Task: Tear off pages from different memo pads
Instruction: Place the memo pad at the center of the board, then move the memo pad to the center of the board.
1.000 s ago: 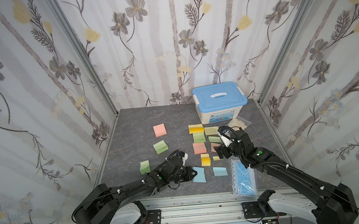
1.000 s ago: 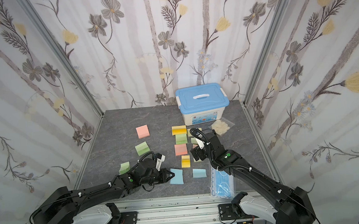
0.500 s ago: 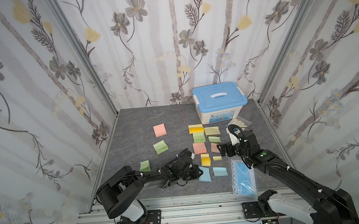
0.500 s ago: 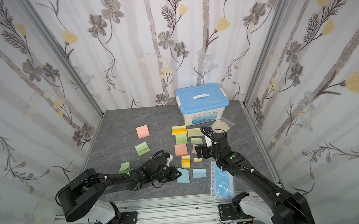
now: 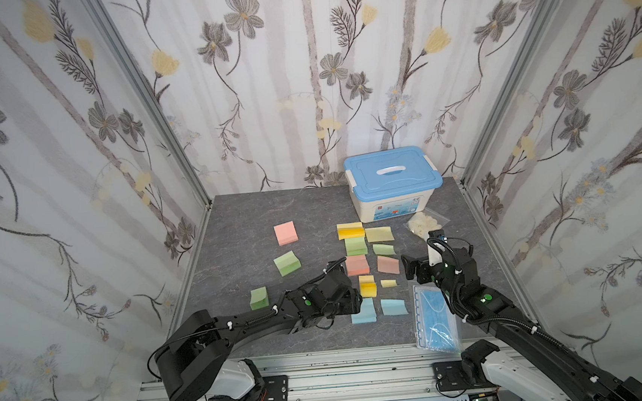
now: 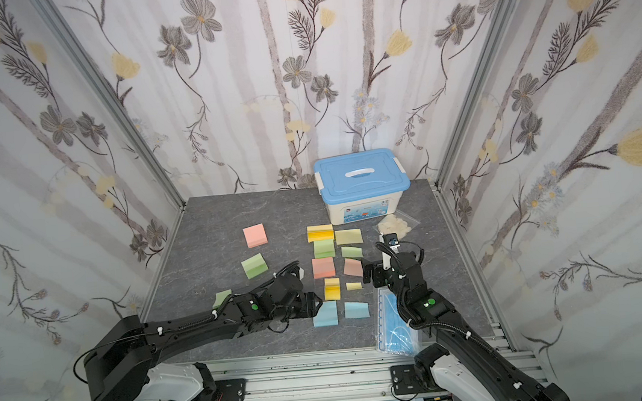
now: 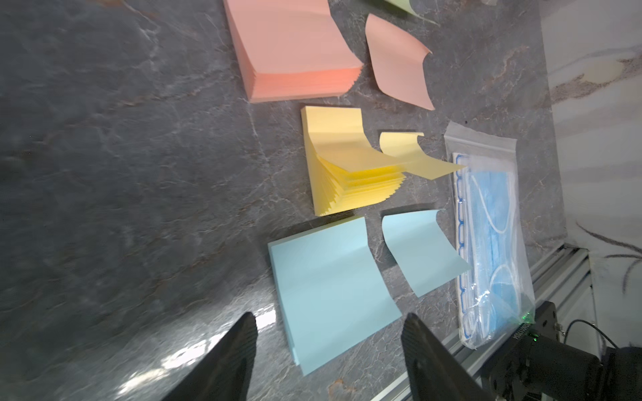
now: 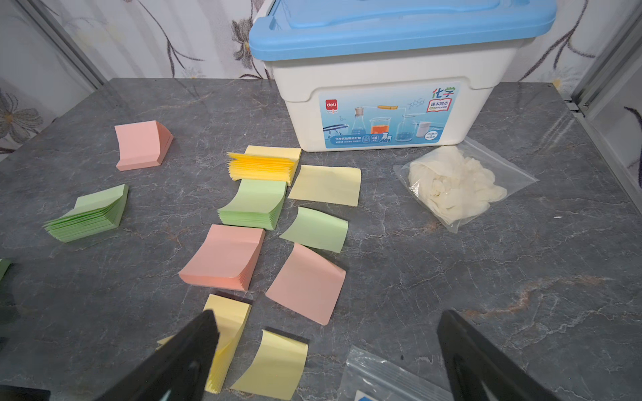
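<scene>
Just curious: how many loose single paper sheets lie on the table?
5, far to near: pale yellow sheet, green sheet, pink sheet, small yellow sheet, blue sheet. More may be hidden.

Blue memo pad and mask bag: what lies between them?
One loose blue page lies between the blue memo pad and the bag of face masks; the left wrist view shows it.

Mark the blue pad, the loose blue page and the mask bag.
blue pad [image 7: 333, 288], left wrist view, middle of its top sheet.
blue page [image 7: 424, 250], left wrist view, middle of the sheet.
mask bag [image 7: 490, 236], left wrist view, middle of the bag, over a mask.
</scene>
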`<state>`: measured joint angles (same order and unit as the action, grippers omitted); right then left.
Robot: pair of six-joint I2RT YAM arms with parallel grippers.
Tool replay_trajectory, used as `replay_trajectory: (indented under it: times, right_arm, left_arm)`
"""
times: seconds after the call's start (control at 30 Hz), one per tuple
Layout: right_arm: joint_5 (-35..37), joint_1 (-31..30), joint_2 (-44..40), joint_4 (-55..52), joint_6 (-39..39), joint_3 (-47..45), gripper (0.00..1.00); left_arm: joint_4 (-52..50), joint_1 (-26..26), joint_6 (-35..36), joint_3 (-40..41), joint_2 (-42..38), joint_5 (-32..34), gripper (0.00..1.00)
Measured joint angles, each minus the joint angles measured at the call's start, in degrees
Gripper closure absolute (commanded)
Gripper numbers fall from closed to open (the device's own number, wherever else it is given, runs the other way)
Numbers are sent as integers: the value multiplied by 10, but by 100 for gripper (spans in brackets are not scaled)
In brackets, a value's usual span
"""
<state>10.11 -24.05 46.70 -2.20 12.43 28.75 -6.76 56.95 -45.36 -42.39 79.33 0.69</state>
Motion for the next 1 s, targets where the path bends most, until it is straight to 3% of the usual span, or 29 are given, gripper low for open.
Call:
replay_trajectory:
  times: [0.27,0.4,0.57,0.73,1.0]
  right_arm:
    - [-18,0,16,4,6,0,0]
    - [-25,0,14,5,10,-1,0]
    - [-26,0,17,5,12,-7,0]
    - [-36,0,24,5,15,-9,0]
    - [-58,-3,54,6,19,-9,0]
  left_arm:
    - [-136,2,45,-25,-127,155,5]
    - [-151,-9,83,-44,-171,237,1]
    - [-115,-68,137,-66,-162,302,0]
    - [-70,-167,156,-81,-104,301,0]
    - [-45,-342,167,-185,72,191,0]
